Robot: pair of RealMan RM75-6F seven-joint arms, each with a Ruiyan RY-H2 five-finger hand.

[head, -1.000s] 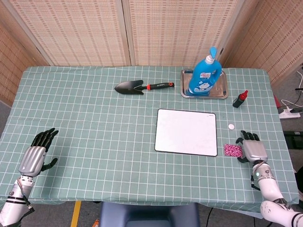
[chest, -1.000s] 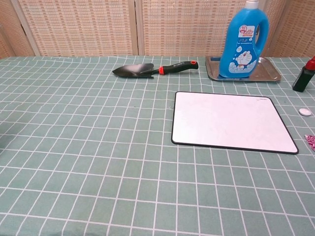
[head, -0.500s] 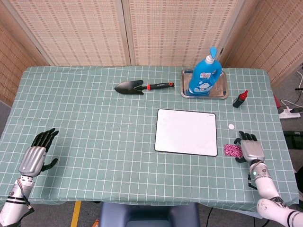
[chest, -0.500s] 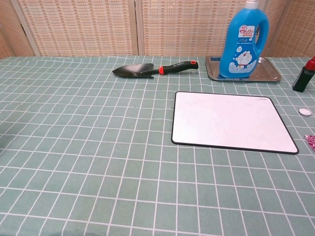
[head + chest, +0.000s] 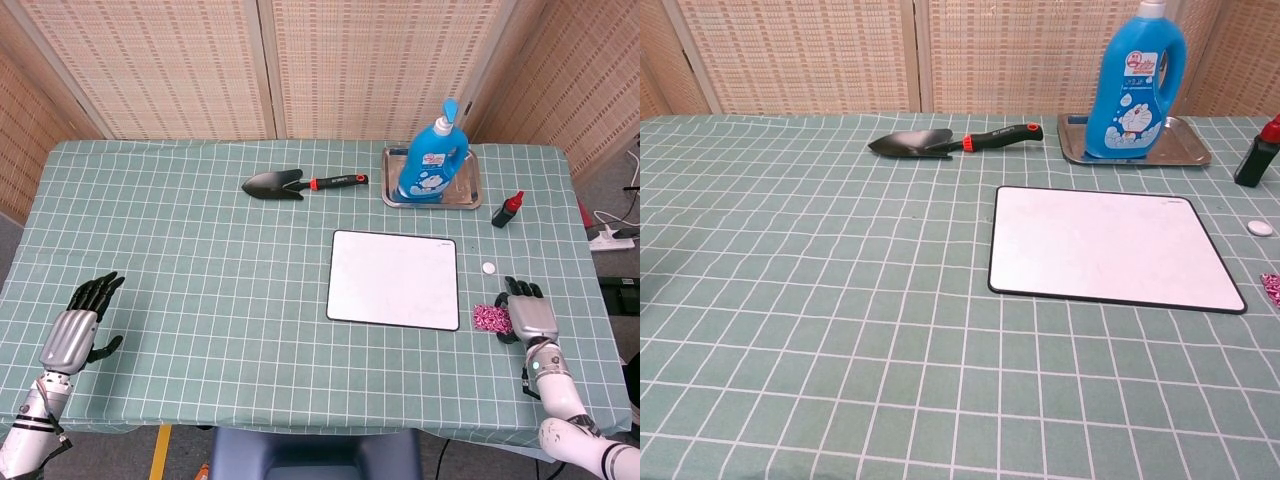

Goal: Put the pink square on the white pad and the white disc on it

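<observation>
- The right hand [image 5: 530, 316] lies low on the desk [image 5: 200, 260] at its right edge, just right of the pink square [image 5: 488, 317]; its thumb side seems to touch the square's right edge, though the head view is too small to say whether it pinches it.
- Its fingers [image 5: 523, 290] point away from the robot and look loosely extended, not curled in.
- The pink square lies flat on the checked cloth, just beside the lower right corner of the white pad [image 5: 393, 279] but off it; in the chest view only its left tip [image 5: 1271, 286] shows at the picture's right border.
- The white disc [image 5: 488, 267] sits on the cloth just right of the pad's right edge, beyond the square and near the right hand's fingertips, apart from both.
- The white pad is bare, lying flat with its dark rim showing all round.
- The left hand [image 5: 78, 326] hovers over the desk's front left corner, fingers spread and holding nothing, well apart from everything else.
- A black trowel [image 5: 300, 184] with a red collar lies behind the pad to the left.
- A blue bottle [image 5: 433, 158] stands upright in a metal tray [image 5: 469, 190] behind the pad.
- A small black bottle with a red cap [image 5: 508, 209] stands right of the tray.
</observation>
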